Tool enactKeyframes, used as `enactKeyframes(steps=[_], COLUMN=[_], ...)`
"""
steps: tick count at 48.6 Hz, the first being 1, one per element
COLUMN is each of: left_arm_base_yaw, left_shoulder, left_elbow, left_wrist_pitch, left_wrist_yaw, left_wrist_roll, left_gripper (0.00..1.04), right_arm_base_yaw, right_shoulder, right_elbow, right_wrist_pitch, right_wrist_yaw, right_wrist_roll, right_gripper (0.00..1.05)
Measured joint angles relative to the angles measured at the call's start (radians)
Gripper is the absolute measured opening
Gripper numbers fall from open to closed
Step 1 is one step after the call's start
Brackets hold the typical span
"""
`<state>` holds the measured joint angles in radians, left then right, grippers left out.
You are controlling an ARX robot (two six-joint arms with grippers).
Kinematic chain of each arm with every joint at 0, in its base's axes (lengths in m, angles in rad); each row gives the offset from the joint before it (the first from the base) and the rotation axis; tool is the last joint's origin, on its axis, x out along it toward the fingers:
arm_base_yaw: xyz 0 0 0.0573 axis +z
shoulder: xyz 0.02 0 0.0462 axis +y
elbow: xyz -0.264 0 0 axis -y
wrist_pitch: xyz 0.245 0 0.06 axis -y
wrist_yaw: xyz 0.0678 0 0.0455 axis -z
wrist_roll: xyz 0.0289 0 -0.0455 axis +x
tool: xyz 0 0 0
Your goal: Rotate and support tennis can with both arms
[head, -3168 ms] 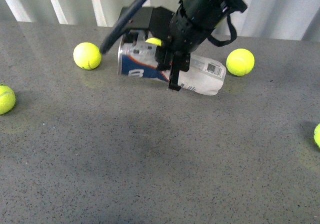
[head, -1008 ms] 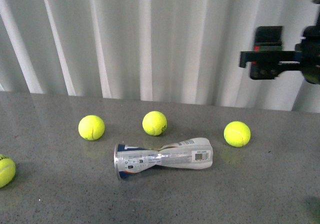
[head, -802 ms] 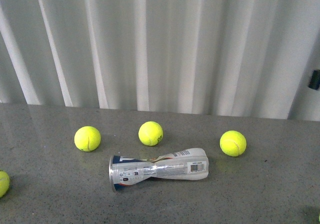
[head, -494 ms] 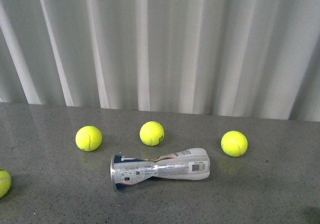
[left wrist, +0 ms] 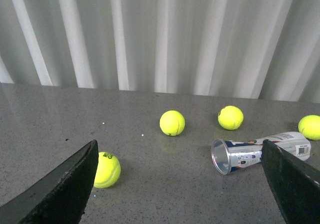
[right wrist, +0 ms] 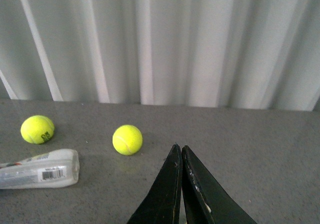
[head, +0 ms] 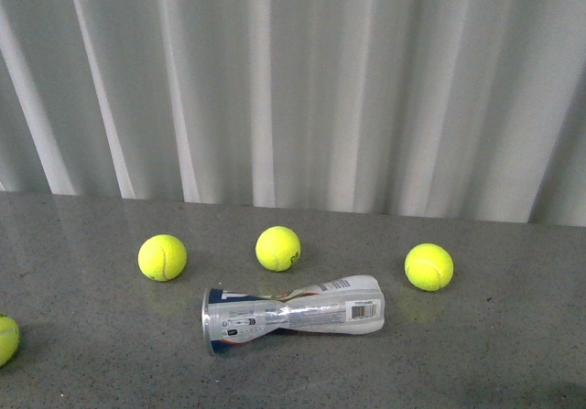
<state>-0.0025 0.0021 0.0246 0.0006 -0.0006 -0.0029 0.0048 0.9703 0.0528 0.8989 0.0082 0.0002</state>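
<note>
The tennis can [head: 291, 311] lies on its side on the grey table, pinched in the middle, its silver rim [head: 209, 321] facing left and the barcode end to the right. No arm shows in the front view. My left gripper [left wrist: 181, 159] is open, its black fingers [left wrist: 65, 186] spread wide; the can [left wrist: 260, 150] lies ahead, partly behind one finger, open mouth toward the camera. My right gripper [right wrist: 179, 148] is shut with nothing in it, pointing at bare table; the can's barcode end [right wrist: 42, 169] lies off to its side.
Three yellow-green tennis balls [head: 162, 257] [head: 277, 248] [head: 428, 266] sit in a row behind the can. A further ball [head: 5, 338] lies at the left edge. A white pleated curtain [head: 293, 80] backs the grey table [head: 458, 354].
Both arms have pulled back out of the front view since they worked at the can. The can now lies released and crumpled at its middle. The view itself shifted slightly.
</note>
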Motion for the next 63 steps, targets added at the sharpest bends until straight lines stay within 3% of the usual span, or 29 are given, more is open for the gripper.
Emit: enactKeyframes(steps=[30,63], left_arm_base_yaw=[0.0,0.0], left_shoulder=[0.0,0.0], left_elbow=[0.0,0.0], left_wrist_pitch=[0.0,0.0], left_wrist_yaw=[0.0,0.0], left_wrist_roll=[0.0,0.0], left_gripper=[0.98,0.98], right_arm_base_yaw=[-0.002,-0.002], right_shoulder=[-0.492,-0.782], right_elbow=[-0.048,-0.048], right_wrist_pitch=[-0.424,-0.708], right_wrist_yaw=[-0.006,-0.007], right_wrist_roll=[0.0,0.0], right_gripper=[0.03,0.03])
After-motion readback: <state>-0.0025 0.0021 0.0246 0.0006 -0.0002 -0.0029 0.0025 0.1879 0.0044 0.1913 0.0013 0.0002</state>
